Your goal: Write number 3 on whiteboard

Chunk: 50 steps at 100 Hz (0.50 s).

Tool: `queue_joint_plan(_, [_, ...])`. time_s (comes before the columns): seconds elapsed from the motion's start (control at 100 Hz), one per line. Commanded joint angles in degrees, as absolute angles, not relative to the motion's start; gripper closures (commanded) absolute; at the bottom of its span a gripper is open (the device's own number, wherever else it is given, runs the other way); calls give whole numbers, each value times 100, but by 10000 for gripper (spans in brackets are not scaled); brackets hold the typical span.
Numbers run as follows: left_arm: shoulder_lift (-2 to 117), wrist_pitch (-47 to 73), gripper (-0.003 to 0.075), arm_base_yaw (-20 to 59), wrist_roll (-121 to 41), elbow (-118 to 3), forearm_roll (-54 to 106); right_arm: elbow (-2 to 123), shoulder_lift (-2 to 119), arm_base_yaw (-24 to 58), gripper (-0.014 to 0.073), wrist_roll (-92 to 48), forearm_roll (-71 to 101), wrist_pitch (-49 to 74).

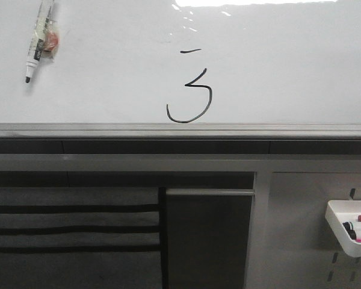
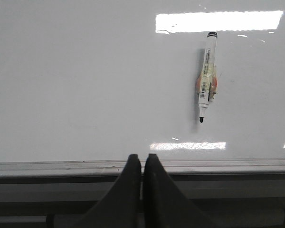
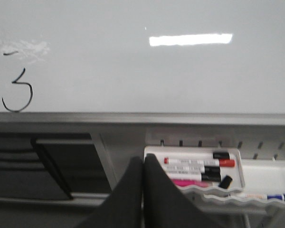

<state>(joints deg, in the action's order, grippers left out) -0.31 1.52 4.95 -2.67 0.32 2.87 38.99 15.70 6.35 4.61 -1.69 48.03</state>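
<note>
The number 3 (image 1: 191, 89) is drawn in thin black marker low on the whiteboard (image 1: 277, 72), just above the grey rail; it also shows in the right wrist view (image 3: 17, 83). A white marker (image 1: 39, 39) with a black tip hangs stuck to the board at the upper left, and shows in the left wrist view (image 2: 206, 76). My left gripper (image 2: 142, 157) is shut and empty, in front of the rail, apart from the marker. My right gripper (image 3: 143, 160) is shut and empty, beside a marker tray. Neither gripper shows in the front view.
A grey metal rail (image 1: 180, 130) runs under the board. A white tray (image 3: 194, 172) with red, black and pink markers hangs on the grey perforated panel (image 1: 301, 229) at the lower right. A dark recess (image 1: 207, 241) lies below the rail.
</note>
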Motion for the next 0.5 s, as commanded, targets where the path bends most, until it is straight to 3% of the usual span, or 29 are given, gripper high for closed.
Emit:
queue_joint_plan(0.0, [-207, -297, 739, 476, -215, 46, 285, 3563, 1458, 607, 668, 452, -271, 3406])
queue_joint_plan(0.25, [-207, -297, 739, 476, -215, 46, 285, 738, 68, 225, 668, 452, 370, -64])
queue_joint_plan(0.37, [-207, -297, 739, 476, -215, 46, 285, -164, -130, 66, 668, 452, 634, -708])
queue_joint_plan(0.49, [-207, -297, 739, 476, -215, 46, 285, -224, -176, 56, 668, 452, 439, -215])
